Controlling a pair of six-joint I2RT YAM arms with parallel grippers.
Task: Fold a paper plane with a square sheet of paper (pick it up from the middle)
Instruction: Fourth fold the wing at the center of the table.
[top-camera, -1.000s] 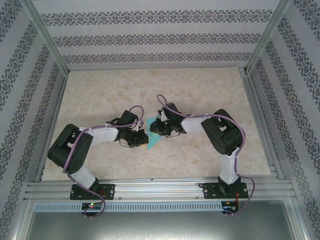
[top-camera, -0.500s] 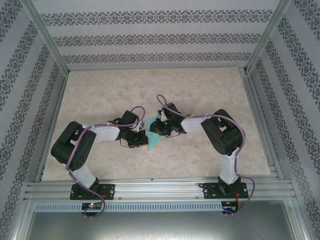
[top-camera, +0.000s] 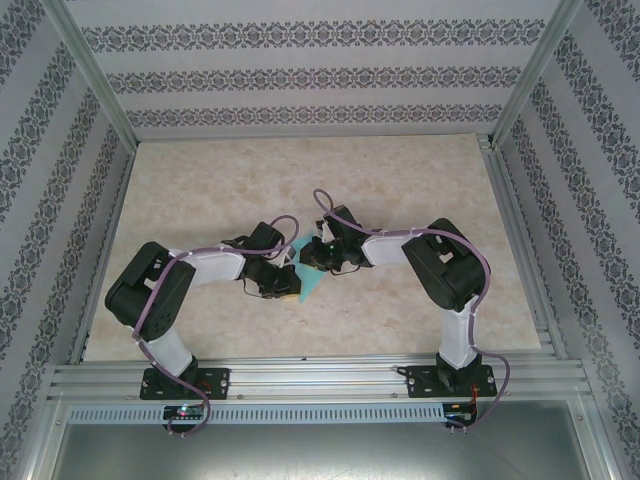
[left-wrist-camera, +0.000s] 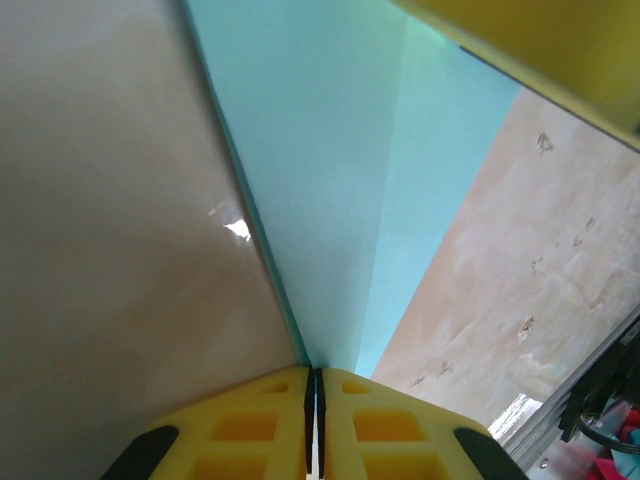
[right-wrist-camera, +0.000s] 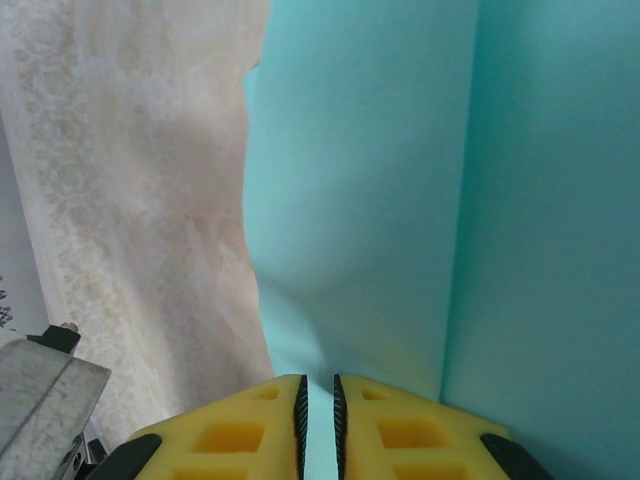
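Note:
The square sheet of paper (top-camera: 311, 284) is turquoise and folded into a pointed paper plane shape at the table's middle, its tip toward the near edge. My left gripper (top-camera: 288, 281) reaches it from the left. In the left wrist view the yellow fingertips (left-wrist-camera: 262, 392) are pressed together on the creased edge of the paper (left-wrist-camera: 320, 150), and a yellow finger of the other gripper (left-wrist-camera: 560, 45) shows at the top right. My right gripper (top-camera: 314, 262) comes from the right. Its jaws (right-wrist-camera: 318, 382) stand a sliver apart, with the paper (right-wrist-camera: 400, 200) running between them.
The tabletop (top-camera: 200, 180) is pale marble-patterned, enclosed by patterned walls and aluminium posts (top-camera: 90, 70). A metal rail (top-camera: 320, 378) carrying both arm bases runs along the near edge. Purple cables loop over both arms.
The left arm has shifted a little, bringing its gripper slightly nearer the table's near edge. The right arm and the paper have hardly shifted.

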